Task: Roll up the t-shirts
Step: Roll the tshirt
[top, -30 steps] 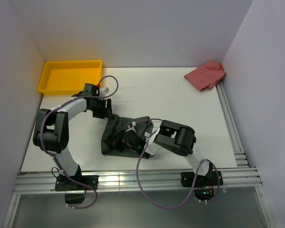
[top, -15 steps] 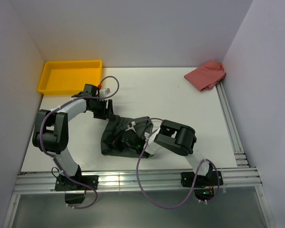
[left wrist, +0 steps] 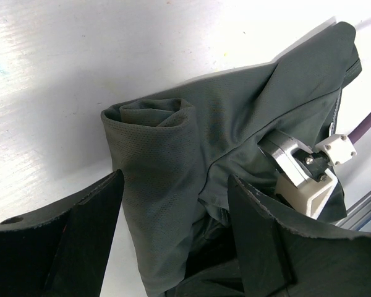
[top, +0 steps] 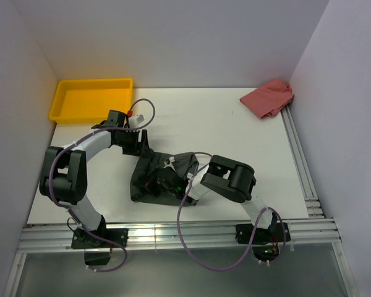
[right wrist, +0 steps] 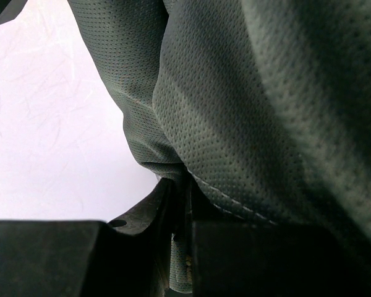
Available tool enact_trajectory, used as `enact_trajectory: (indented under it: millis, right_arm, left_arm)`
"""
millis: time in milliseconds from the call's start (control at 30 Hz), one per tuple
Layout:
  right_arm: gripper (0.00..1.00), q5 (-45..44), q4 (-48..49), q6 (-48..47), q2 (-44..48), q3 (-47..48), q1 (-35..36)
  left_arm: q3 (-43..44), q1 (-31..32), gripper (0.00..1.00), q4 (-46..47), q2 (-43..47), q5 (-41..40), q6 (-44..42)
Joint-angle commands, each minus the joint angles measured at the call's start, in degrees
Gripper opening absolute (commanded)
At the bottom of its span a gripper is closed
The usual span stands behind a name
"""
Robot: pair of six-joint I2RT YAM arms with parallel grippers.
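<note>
Nearest the bases, the right claw (right wrist: 182, 241) is clenched on a fold of the t-shirt (top: 145, 179); the wrist view shows grey knit running down into the gap between its fingers. The shirt lies bunched in the near middle of the worktop (top: 222, 142), more a heap than a neat roll. One end looks curled over on itself, though it may be only a loose fold.

Just beyond, at the shirt's far-left edge, the left claw (left wrist: 176, 179) is released, its fingers spread wide with cloth below them and nothing pinched.

The risks follow from that split. With only one claw holding, any pull by the right arm would likely drag the whole heap across the worktop instead of tightening it, and the curled end could unwind. The right claw sits deep in the cloth, so fabric may snag on it and lift when it draws out. If the left claw shuts where it is, it could take several layers at once and lock the bunching in.

Farther back on the left is a yellow tray (top: 57, 102); nothing shows inside it. In the far right corner lies a crumpled pink cloth (top: 269, 98), well apart from both arms.
</note>
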State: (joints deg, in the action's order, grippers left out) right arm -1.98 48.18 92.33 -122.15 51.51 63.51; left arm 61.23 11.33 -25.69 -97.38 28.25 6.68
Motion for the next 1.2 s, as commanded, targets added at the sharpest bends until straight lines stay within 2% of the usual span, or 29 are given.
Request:
enact_trajectory:
  millis: [0, 167, 333, 367, 400, 467, 500, 567, 600, 700, 767, 933, 1067, 1167]
  right_arm:
    - [0.00, 0.04, -5.73, -1.28, -0.02, 0.61, -0.31]
    - [0.00, 0.22, -5.82, -1.37, -0.20, 0.79, -0.31]
    - [0.00, -0.66, -10.55, -3.90, 1.29, 2.10, -0.40]
    - [0.00, -1.27, -12.83, -4.79, 1.91, 2.72, -0.31]
    - [0.00, -2.58, -17.90, -5.67, 3.13, 3.42, -0.22]
    - [0.03, -4.69, -23.72, -8.39, 4.37, 6.04, 0.04]
    - [0.08, -7.14, -30.10, -9.27, 5.59, 7.11, 0.39]
    - [0.16, -9.52, -36.29, -11.91, 6.57, 10.44, 0.92]
    - [0.23, -11.10, -42.32, -12.61, 7.44, 11.59, 1.61]
    - [0.36, -16.73, -53.87, -14.46, 8.68, 16.25, 3.02]
    - [0.39, -20.69, -61.14, -15.25, 9.38, 19.58, 3.81]
    - [0.40, -27.45, -72.16, -16.92, 10.09, 27.83, 6.10]
    - [0.41, -31.84, -82.95, -18.68, 8.07, 37.24, 7.86]
    - [0.41, -33.70, -89.55, -20.00, 3.25, 45.86, 8.47]
  left_arm:
    - [0.03, 0.09, 0.74, 1.61, 2.11, 1.81, -0.61]
    - [0.82, 0.18, 0.72, 0.12, -0.52, -1.96, -0.96]
    - [1.52, 0.18, 0.61, -0.67, -2.55, -4.25, -0.96]
    - [1.61, 0.27, 0.56, -0.67, -2.81, -4.60, -0.88]
    - [1.70, 0.36, 0.43, -0.76, -2.90, -4.78, -0.88]
    - [1.87, 0.62, 0.27, -0.76, -2.90, -5.13, -0.79]
    - [1.96, 0.88, 0.13, -0.94, -2.90, -5.83, -0.79]
    - [2.14, 1.15, 0.00, -0.85, -2.55, -6.71, -0.53]
    - [2.14, 1.15, 0.00, -0.68, -2.37, -7.94, -0.35]
    - [1.96, 1.24, 0.00, -0.06, -1.50, -10.48, 0.35]
    - [1.79, 1.24, 0.00, 0.29, -1.06, -11.90, 0.62]
    - [1.87, 1.15, 0.00, 0.56, -0.97, -13.92, 1.14]
    - [1.79, 1.15, 0.00, 0.56, -0.79, -13.92, 1.23]
    - [1.79, 1.15, 0.00, 0.47, -0.79, -13.75, 1.06]
